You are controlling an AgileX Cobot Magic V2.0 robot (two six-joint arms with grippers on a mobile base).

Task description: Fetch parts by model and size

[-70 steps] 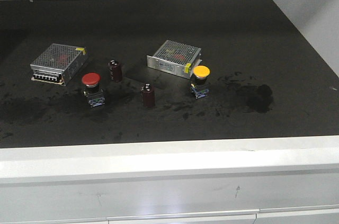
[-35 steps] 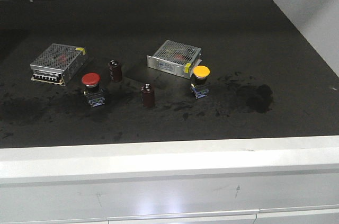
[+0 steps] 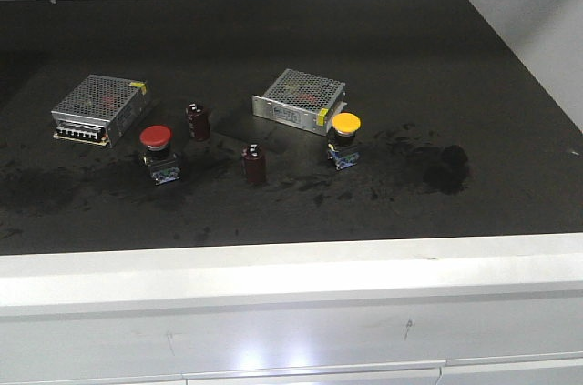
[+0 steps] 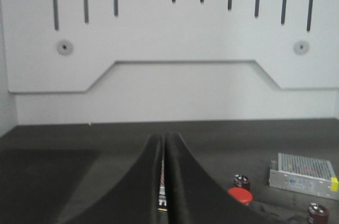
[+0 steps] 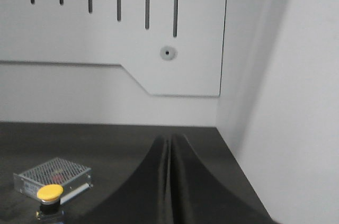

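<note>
Both closed, red switch point(image 4: 241, 196) right of left fingers point(image 4: 142, 192), yellow switch point(image 5: 50, 193) left of right fingers point(image 5: 154, 187)

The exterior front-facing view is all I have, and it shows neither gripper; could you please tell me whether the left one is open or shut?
Observer: The left gripper is shut, closed down to a thin slit.
Operator: Thank you. And the right one?
Observer: The right gripper is shut too, holding nothing.
Operator: What does its camera see ahead?
Observer: The yellow-capped switch, low on the left of its view, with a perforated metal box just behind it.
</note>
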